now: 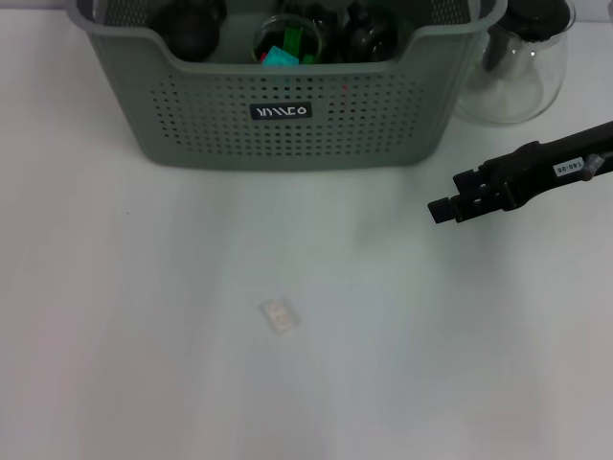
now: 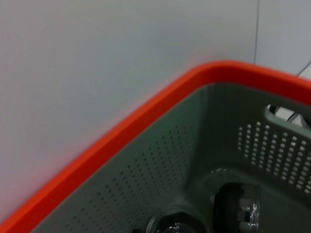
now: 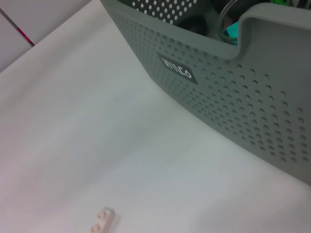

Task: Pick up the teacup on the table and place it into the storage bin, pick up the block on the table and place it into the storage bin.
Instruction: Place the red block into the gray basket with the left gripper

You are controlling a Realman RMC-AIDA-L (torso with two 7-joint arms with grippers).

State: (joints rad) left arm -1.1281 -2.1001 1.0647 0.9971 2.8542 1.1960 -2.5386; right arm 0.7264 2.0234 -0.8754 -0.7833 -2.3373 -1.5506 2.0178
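Note:
A small white block (image 1: pixel 280 316) lies on the white table in front of the storage bin (image 1: pixel 287 125), well clear of it. It also shows in the right wrist view (image 3: pixel 103 221). The grey-green perforated bin holds dark round items (image 1: pixel 192 24) and a glass with coloured pieces (image 1: pixel 287 43); I cannot tell which is the teacup. My right gripper (image 1: pixel 442 208) hovers over the table to the right of the bin's front corner, away from the block. The left wrist view looks down into the bin (image 2: pixel 160 179) at a dark glossy item (image 2: pixel 238 208). My left gripper is out of view.
A clear glass carafe (image 1: pixel 517 67) with a black lid stands right of the bin, behind the right arm. The bin's front wall (image 3: pixel 233 97) with its black label (image 3: pixel 176 69) takes up the upper right of the right wrist view.

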